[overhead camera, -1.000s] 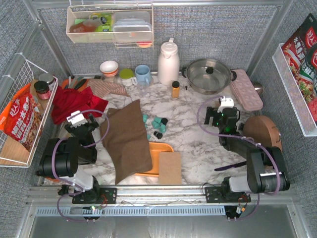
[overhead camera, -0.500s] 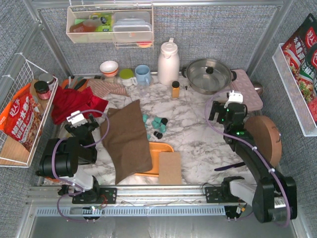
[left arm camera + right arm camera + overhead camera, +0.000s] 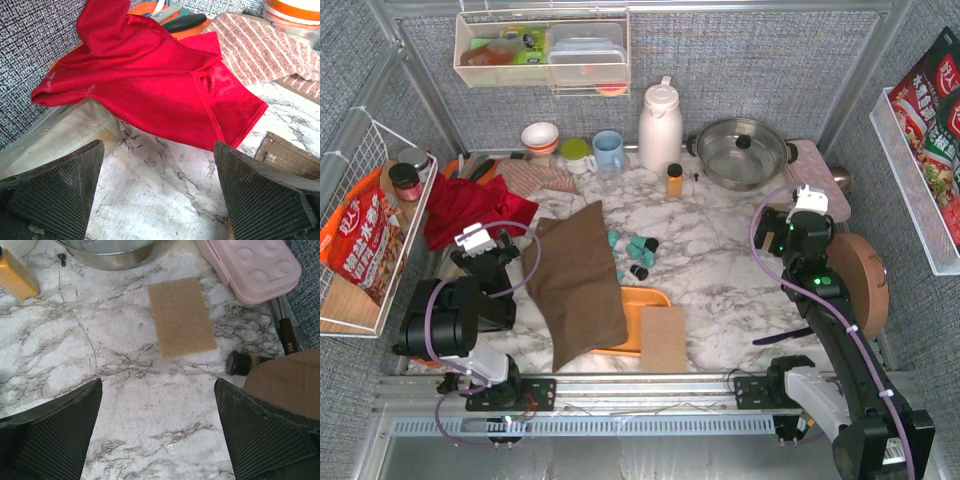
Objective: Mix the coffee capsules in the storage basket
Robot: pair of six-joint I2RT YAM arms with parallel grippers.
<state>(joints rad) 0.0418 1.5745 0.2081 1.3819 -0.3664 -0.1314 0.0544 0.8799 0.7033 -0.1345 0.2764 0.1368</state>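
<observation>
Several coffee capsules (image 3: 636,251), teal and a few black, lie loose on the marble table just right of a brown cloth (image 3: 580,280). The orange storage basket (image 3: 642,300) sits in front of them, partly covered by the brown cloth and by a tan pad (image 3: 663,338). My left gripper (image 3: 492,250) is open and empty at the left, over bare marble (image 3: 160,200) near a red cloth (image 3: 160,75). My right gripper (image 3: 782,222) is open and empty at the right, well away from the capsules, above marble (image 3: 157,435). No capsules or basket show in either wrist view.
A steel pot (image 3: 740,150), pink egg box (image 3: 817,180), white jug (image 3: 660,125), orange bottle (image 3: 674,180), cups and bowls stand at the back. A round wooden board (image 3: 860,275) is at the right. A second tan pad (image 3: 182,315) lies ahead of the right gripper.
My right arm has raised its gripper and moved it slightly right, away from the capsules. The left arm and the objects have not moved.
</observation>
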